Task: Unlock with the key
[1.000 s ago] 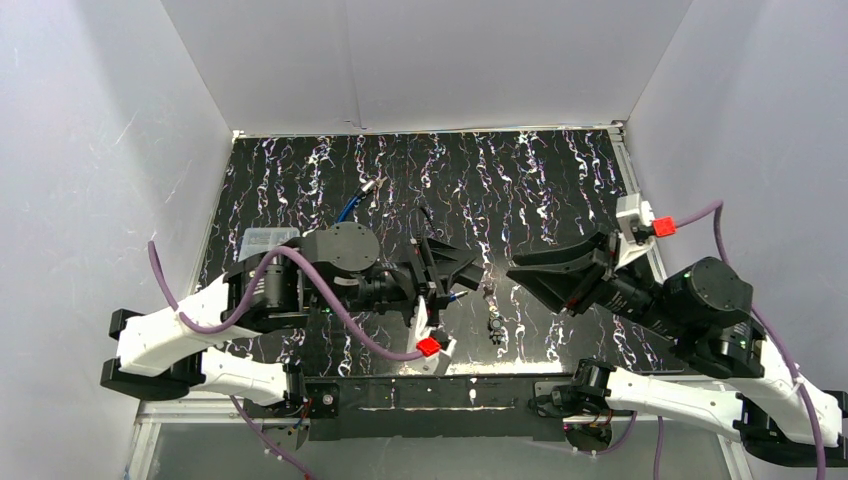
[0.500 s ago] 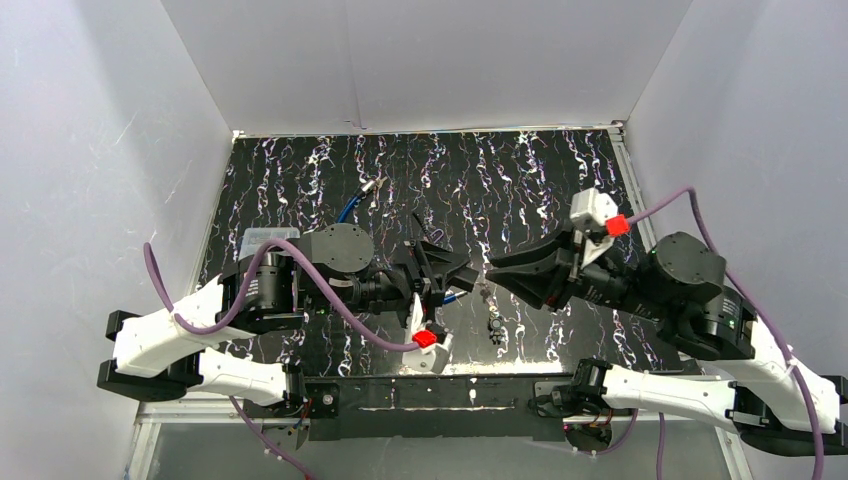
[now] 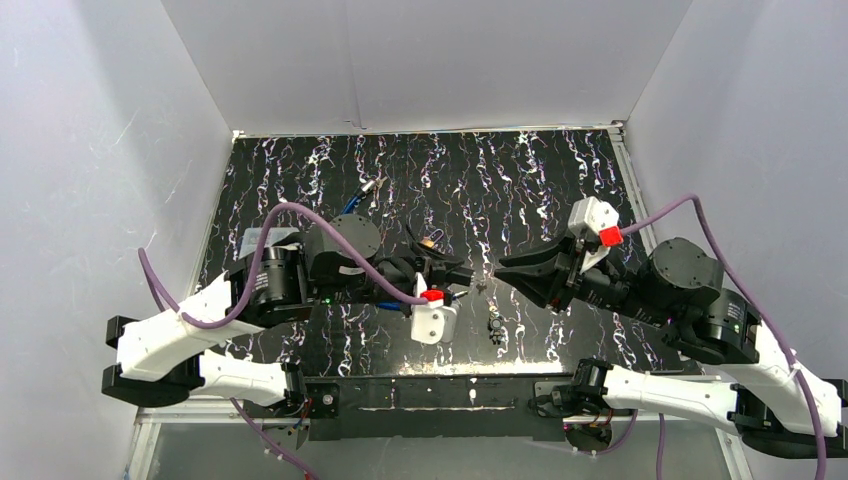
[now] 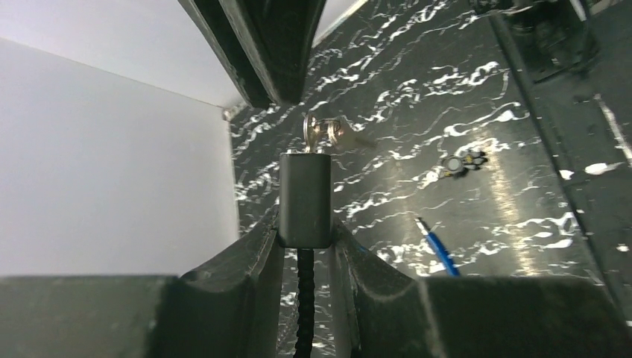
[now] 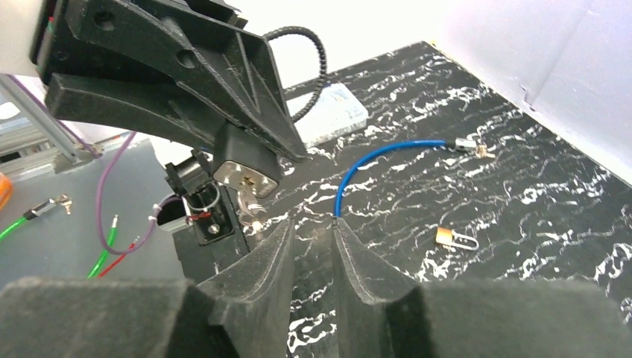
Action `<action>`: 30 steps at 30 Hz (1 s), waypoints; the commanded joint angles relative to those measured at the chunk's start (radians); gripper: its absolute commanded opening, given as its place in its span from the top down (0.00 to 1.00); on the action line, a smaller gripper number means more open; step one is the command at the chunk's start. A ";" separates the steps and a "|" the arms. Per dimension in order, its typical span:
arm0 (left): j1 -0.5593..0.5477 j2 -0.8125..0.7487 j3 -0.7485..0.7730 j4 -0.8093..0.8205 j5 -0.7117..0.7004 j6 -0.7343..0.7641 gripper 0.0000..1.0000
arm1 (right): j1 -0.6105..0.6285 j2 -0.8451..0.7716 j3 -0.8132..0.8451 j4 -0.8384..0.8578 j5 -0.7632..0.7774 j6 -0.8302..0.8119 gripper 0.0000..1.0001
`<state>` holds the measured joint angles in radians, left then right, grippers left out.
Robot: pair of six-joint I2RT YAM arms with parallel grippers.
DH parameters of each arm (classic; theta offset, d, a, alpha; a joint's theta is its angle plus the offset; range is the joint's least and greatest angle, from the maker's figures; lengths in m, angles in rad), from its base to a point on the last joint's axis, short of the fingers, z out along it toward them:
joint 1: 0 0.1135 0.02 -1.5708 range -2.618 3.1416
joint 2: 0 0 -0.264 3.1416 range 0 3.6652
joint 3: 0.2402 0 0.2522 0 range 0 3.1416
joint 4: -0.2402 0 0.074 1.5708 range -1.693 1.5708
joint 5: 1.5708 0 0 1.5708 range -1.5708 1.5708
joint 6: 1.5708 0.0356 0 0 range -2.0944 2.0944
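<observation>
- The silver metal key (image 4: 325, 134) sits in the end face of the black block-shaped lock body (image 4: 304, 198). Both are held up over the middle of the black white-veined counter (image 3: 560, 170). The key's bow juts out free, likely so it can be turned.
- The left pincer (image 4: 305, 227) pinches the lock body by its sides, with the keyed end aimed right at the other arm, probably to brace it against twisting.
- The right pincer (image 5: 313, 224) hangs just beside the key. Its fingers are narrowly spread with nothing between them, seemingly lined up to nip the bow.
- A small brass padlock (image 5: 454, 239) and a blue cable (image 5: 373, 158) lie on the counter, apart and uninvolved.
</observation>
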<state>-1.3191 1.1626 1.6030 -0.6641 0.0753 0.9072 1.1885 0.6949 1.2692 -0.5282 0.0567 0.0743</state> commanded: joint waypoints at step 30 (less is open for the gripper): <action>0.224 -0.141 -0.218 0.119 0.344 -0.336 1.00 | -0.003 -0.006 0.002 0.068 0.030 0.023 0.64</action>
<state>-1.1117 1.0386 1.3500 -0.5750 0.3301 0.5899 1.1873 0.6891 1.1682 -0.4954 0.1703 0.1217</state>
